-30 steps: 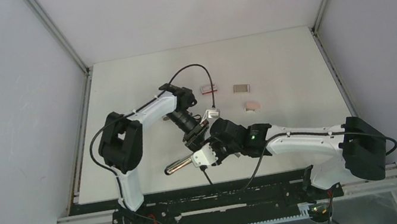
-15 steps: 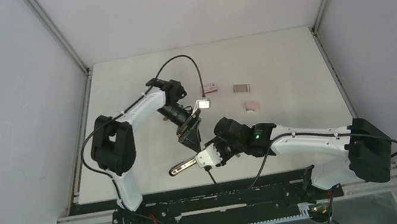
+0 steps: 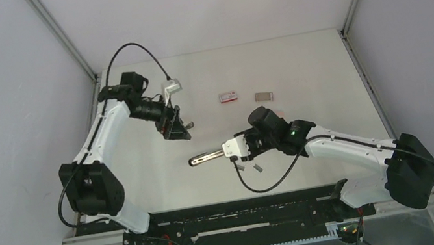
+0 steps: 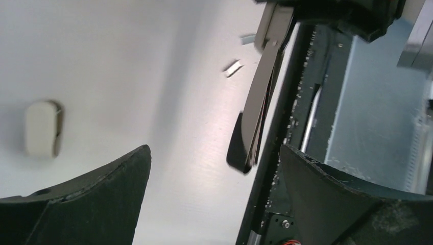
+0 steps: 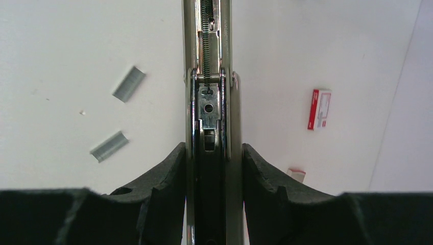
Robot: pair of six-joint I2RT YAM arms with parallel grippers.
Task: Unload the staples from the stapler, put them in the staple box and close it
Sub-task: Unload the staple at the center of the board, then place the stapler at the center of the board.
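Left gripper stands with its jaws wide apart and holds nothing. It hangs over the table a short way off at 9 o'clock from the table centre, well in from the left edge and the side wall. Right gripper is clamped on the stapler, one finger on each side of the body. The stapler is open, with its metal magazine pointing toward 9 o'clock in the top view and the spring channel exposed.

The staples lie on the table as two short grey strips, just beside the right gripper at 5 o'clock in the top view and apart from each other. They do not touch the stapler.

Open room:
- Bare surface lies between the two grippers, which are well apart.
- The far half of the table carries a red-and-white box at 12 o'clock from the right gripper and a small grey block at 1 o'clock.
- The staples lie between the right gripper and the near table edge.

Change since one second ago: the left gripper was nearly closed at the stapler, close against the right gripper. It has since opened and swung away to 10 o'clock. The right gripper has carried the stapler slightly toward 1 o'clock.
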